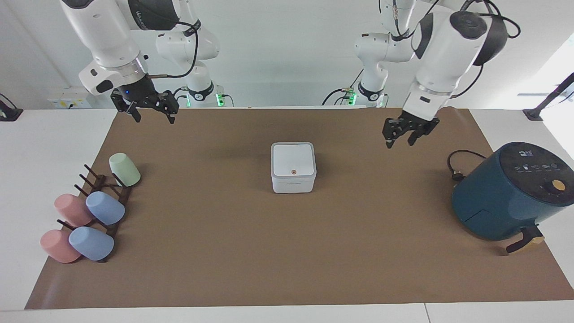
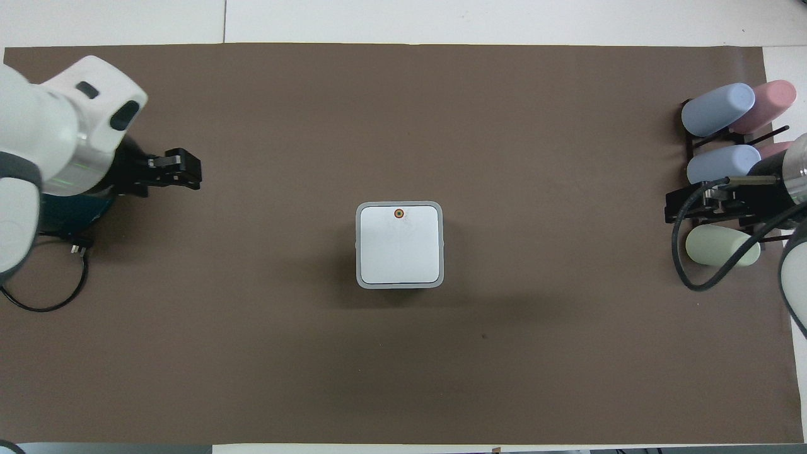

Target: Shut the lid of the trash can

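The trash can (image 1: pixel 293 175) stands upright near the middle of the brown mat (image 1: pixel 287 251) that covers the desk (image 1: pixel 54 143). The lid (image 1: pixel 293 160) lies flat on top of it, seated square within the rim, with no gap visible along any edge in either view. An orange-brown dot (image 2: pixel 398 214) sits on the lid near the edge farther from the robots. Nothing touches the trash can.

The left end effector (image 1: pixel 402 136) hangs in the air over bare mat, well apart from the trash can, toward the left arm's end of the desk. Its fingers point downward and are well apart; it holds nothing. The right end effector (image 1: pixel 151 112) is raised over the mat, well apart from the trash can, toward the right arm's end. Its fingers stand clearly apart and empty.

A dark teal air fryer (image 1: pixel 511 193) stands well apart from the trash can at the left arm's end, its black cord (image 1: pixel 457 163) lying on the mat beside it. A dark rack (image 1: pixel 105 202) with pink, blue and pale green cups (image 1: pixel 105 208) lies well apart from the trash can at the right arm's end.
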Controlling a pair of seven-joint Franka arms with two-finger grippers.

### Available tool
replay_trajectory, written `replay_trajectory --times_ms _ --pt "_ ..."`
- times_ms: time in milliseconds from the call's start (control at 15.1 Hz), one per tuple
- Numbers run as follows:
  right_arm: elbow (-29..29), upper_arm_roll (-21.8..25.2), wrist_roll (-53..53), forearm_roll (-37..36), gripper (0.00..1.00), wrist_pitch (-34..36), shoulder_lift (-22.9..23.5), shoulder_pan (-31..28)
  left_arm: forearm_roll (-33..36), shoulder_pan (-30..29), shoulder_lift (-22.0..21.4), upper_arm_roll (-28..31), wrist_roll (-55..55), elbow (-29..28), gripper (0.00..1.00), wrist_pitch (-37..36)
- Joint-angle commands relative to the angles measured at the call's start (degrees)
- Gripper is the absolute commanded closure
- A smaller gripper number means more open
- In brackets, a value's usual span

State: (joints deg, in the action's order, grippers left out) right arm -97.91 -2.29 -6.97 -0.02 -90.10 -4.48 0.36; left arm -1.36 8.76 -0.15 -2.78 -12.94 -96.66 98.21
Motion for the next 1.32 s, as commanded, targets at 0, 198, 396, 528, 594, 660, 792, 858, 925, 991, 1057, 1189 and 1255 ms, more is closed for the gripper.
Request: replay_trajectory --times_ms 0,198,396,528,594,660,792,858,925,991,1057,1189,1255 --pt "-0.1 -0.5 1.3 -0.2 0.0 0.5 -0.3 -0.8 -0.3 -5.1 -2.8 -0.9 9.0 0.3 0.0 -4.9" --pt "-0.1 -0.5 1.3 -0.2 0.0 0.5 -0.3 -0.8 0.5 -6.2 -2.7 -0.9 9.5 5.2 0.0 -12.3" --pt "-0.1 -0.4 1.3 -0.2 0.0 0.5 -0.3 -0.8 0.5 -6.2 -4.0 -1.0 11.7 5.3 0.0 -15.5" --pt "-0.1 -0.5 1.3 -0.2 0.0 0.5 -0.3 -0.8 0.4 -6.2 -5.5 -1.0 12.1 2.6 0.0 -14.6" --pt "-0.1 -0.5 1.3 -0.2 0.0 0.5 -0.3 -0.8 0.3 -6.1 -5.7 -1.0 11.9 1.6 0.0 -13.6" --pt "-0.1 -0.5 1.3 -0.2 0.0 0.5 -0.3 -0.8 0.3 -6.1 -5.9 -0.9 11.9 1.1 0.0 -12.4" --pt "0.0 -0.5 1.3 -0.2 0.0 0.5 -0.3 -0.8 0.0 -6.1 -5.7 -0.7 11.9 1.2 0.0 -11.7" --pt "-0.1 -0.5 1.3 -0.2 0.0 0.5 -0.3 -0.8 0.0 -6.1 -5.6 -0.9 11.9 1.2 0.0 -11.4" --pt "-0.1 -0.5 1.3 -0.2 0.0 0.5 -0.3 -0.8 0.0 -6.1 -5.4 -1.3 11.9 1.5 0.0 -11.0" --pt "-0.1 -0.5 1.3 -0.2 0.0 0.5 -0.3 -0.8 0.0 -6.0 -5.3 -1.5 11.9 1.6 0.0 -10.8" --pt "-0.1 -0.4 1.3 -0.2 0.0 0.5 -0.3 -0.8 0.0 -6.0 -5.2 -1.8 11.9 1.5 0.0 -10.8" --pt "-0.1 -0.5 1.3 -0.2 0.0 0.5 -0.3 -0.8 0.0 -6.0 -5.2 -2.5 11.9 1.5 0.0 -10.8" --pt "-0.1 -0.5 1.3 -0.2 0.0 0.5 -0.3 -0.8 0.0 -5.8 -5.2 -2.5 11.9 1.5 0.0 -10.9"
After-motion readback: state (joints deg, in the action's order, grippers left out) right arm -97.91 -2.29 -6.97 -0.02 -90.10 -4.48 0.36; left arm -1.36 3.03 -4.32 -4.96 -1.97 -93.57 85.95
